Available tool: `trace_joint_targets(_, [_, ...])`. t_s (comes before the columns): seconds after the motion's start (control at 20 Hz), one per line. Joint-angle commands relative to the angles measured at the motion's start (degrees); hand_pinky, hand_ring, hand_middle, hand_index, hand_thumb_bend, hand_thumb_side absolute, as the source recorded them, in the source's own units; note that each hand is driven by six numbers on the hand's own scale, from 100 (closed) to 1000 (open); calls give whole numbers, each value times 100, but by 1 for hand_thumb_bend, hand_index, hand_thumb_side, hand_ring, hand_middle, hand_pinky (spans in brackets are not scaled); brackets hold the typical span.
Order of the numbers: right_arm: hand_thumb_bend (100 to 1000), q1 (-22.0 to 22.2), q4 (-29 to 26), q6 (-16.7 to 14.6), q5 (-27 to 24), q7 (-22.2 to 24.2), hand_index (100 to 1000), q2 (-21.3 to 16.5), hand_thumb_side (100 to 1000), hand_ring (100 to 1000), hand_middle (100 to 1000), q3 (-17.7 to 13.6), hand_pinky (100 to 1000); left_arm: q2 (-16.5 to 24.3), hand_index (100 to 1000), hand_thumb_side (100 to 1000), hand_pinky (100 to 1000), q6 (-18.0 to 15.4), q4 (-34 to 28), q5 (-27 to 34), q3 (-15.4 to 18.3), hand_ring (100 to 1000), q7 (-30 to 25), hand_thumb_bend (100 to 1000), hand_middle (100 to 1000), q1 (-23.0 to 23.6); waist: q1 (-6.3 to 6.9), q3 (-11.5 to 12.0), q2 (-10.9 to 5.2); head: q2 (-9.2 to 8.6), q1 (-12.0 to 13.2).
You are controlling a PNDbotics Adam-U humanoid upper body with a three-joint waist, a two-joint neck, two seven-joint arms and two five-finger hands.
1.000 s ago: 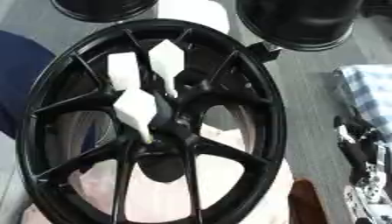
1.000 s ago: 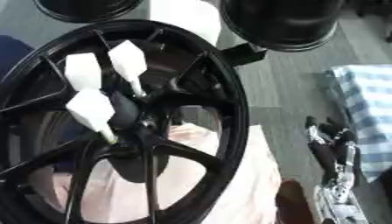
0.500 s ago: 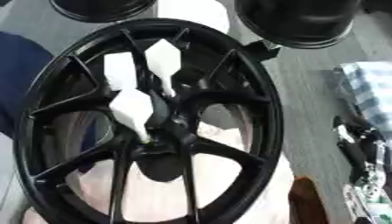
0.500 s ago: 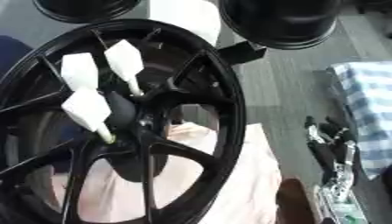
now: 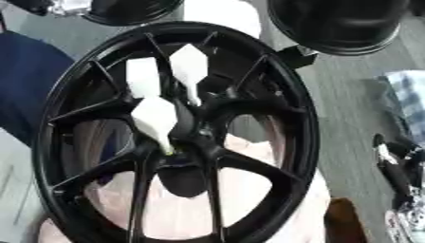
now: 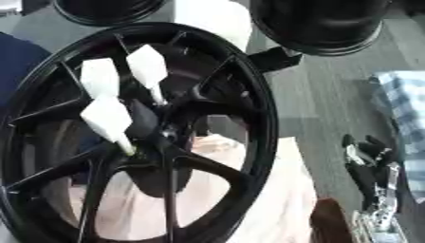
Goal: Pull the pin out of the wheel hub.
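1. I'm looking down at the big black wheel hub (image 5: 179,137), which is filling most of the view and resting on something pale pink (image 5: 249,209).
2. Three white pins (image 5: 156,118) are sticking out near the centre bore. Their wide flat heads are sitting around 10 to 11 o'clock from the hub middle, and their thin tips are pointing in toward the centre.
3. My right hand (image 6: 369,173) is sitting way out at the 4 o'clock edge, well apart from the wheel. I can't tell how its fingers are set. The left hand is only partly showing at the top left edge.
4. I'm guessing the pins are light, stiff plastic and probably a bit slick. I'm planning to pinch the lowest one by its broad head, not the skinny shank, and pull straight along its axis.
5. The wheel itself looks heavy, so I'm not expecting it to shift.
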Motion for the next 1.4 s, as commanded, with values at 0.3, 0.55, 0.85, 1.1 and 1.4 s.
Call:
trace_joint_targets(0.3, [432,-18,-160,-10,72,-11,732,-157,301,755,600,-33,682,-189,835,517,752,-258,-572,402,-374,691,-796,339,690,-336,11,-37,-143,5,-125])
trace_joint_targets(0.55, [431,-19,-158,-9,72,-12,732,-167,303,755,601,-35,682,149,869,541,798,-212,-917,798,-253,757,-828,344,749,-181,22,-35,-140,48,-135])
trace_joint_targets(0.85, [432,-34,-141,-7,53,-1,732,-177,304,755,601,-21,681,30,886,578,838,308,-135,428,-339,795,-829,419,788,-288,37,-65,-153,116,-111])
trace_joint_targets(1.1, [434,-51,-129,-14,38,11,732,-174,304,755,601,-7,681,-199,886,593,837,763,130,163,-497,794,-829,431,787,-368,40,-96,-147,135,-107])
trace_joint_targets(1.4, [435,-72,-131,-16,30,10,732,-171,304,756,601,-1,682,-136,880,622,835,1320,6,298,-629,792,-829,491,782,-274,48,-122,-125,153,-101])
